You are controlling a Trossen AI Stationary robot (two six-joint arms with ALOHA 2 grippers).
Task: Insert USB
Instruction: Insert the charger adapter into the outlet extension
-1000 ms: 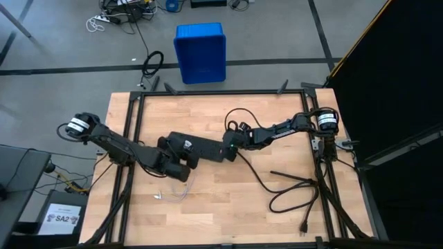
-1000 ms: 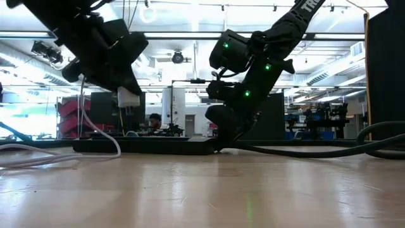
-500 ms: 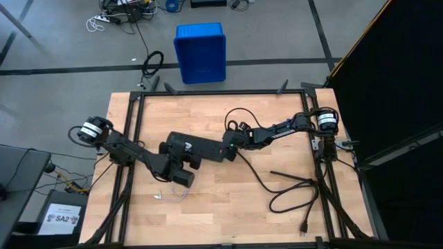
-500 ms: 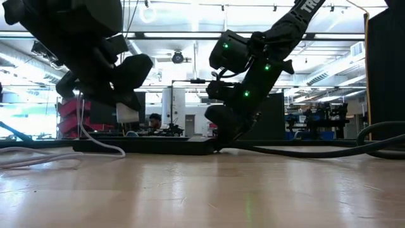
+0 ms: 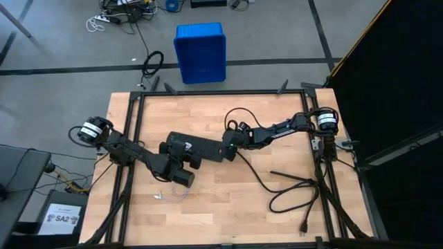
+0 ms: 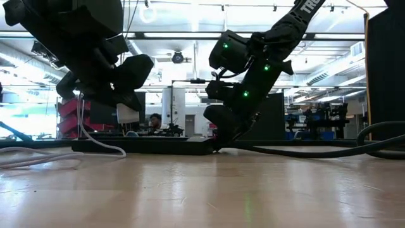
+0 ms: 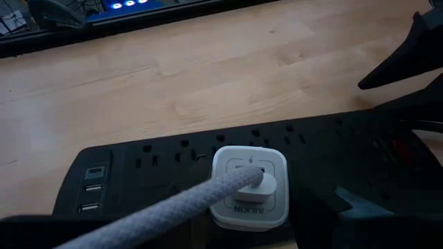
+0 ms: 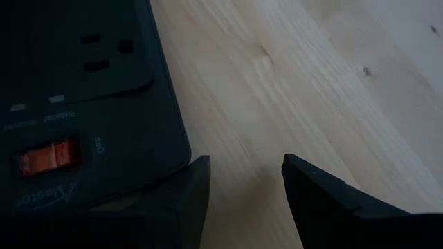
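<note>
The whitish-grey USB cable (image 7: 166,211) is plugged into the face of a small white cube adapter (image 7: 249,181). My left gripper (image 6: 124,104) is shut on that adapter above the black power strip (image 5: 201,147), at its left part. From the adapter the cable drops to the table (image 6: 95,140), and its loose loop lies on the wood (image 5: 172,196) near the left gripper (image 5: 181,173). My right gripper (image 8: 239,187) is open, low at the strip's switch end (image 8: 48,155). My left gripper holds the white cube adapter by its sides, coming from above and slanting down; one dark finger (image 7: 363,207) shows beside it. The adapter (image 6: 127,113) hangs lifted clear over the strip, and the cable runs slack from it down to the table. My right gripper comes down slanting from the table's right. One finger (image 8: 181,197) stands at the corner of the strip's switch end (image 8: 163,155), the other (image 8: 325,200) over bare wood. I cannot tell whether the finger touches the strip.
The strip's thick black cord (image 5: 291,187) loops over the right part of the table, its plug near the near edge (image 5: 303,228). The strip has USB ports at its left end (image 7: 93,187) and free sockets (image 7: 166,149). A blue bin (image 5: 200,52) stands on the floor beyond the table.
My left gripper has moved down toward the power strip, turning somewhat, with the adapter still in its hold. The adapter now hangs lower over the strip. That happened early in the second; since then my left gripper has moved only slightly.
</note>
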